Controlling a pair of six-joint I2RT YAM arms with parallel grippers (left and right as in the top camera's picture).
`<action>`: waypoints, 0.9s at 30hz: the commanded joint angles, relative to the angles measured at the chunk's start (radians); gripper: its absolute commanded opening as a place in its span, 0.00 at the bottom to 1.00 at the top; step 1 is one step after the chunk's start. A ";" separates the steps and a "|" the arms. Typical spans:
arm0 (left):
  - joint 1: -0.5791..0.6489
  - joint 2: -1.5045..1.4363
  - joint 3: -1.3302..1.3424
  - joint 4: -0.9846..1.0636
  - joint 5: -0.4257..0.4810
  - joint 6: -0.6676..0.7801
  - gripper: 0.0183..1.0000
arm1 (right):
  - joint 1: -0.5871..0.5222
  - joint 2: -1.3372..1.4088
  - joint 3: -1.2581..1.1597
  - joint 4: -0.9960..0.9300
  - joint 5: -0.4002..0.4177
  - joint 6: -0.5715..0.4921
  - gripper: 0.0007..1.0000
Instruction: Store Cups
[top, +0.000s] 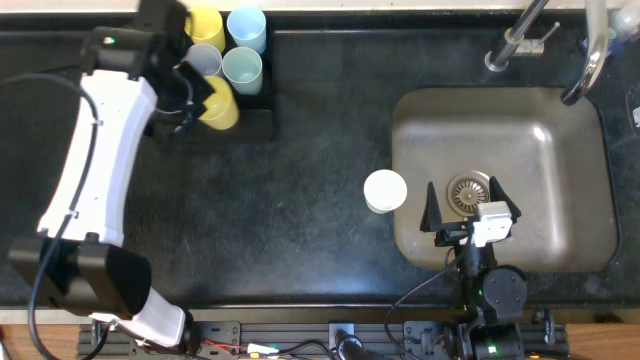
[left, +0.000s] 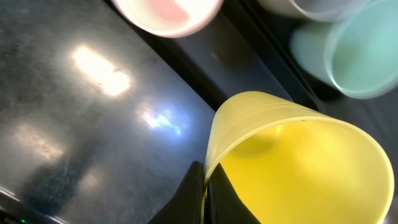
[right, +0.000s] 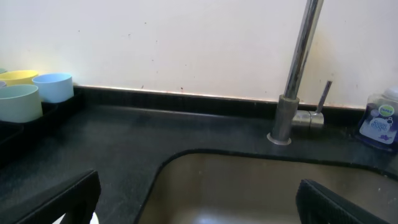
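Pinching yellow cup rim in left gripper at black tray; holding right gripper wide open, empty, above sink, near white cup

Black countertop; steel sink, drain at centre; chrome faucet; blue soap bottle; white wall.
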 joint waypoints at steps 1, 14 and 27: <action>0.058 0.013 -0.060 0.034 -0.002 -0.058 0.04 | -0.002 -0.007 -0.013 0.006 -0.007 0.000 1.00; 0.075 0.093 -0.078 0.180 0.003 -0.079 0.04 | -0.002 -0.007 -0.013 0.006 -0.007 0.000 1.00; 0.075 0.158 -0.078 0.175 -0.021 -0.078 0.05 | -0.002 -0.007 -0.013 0.006 -0.007 0.000 1.00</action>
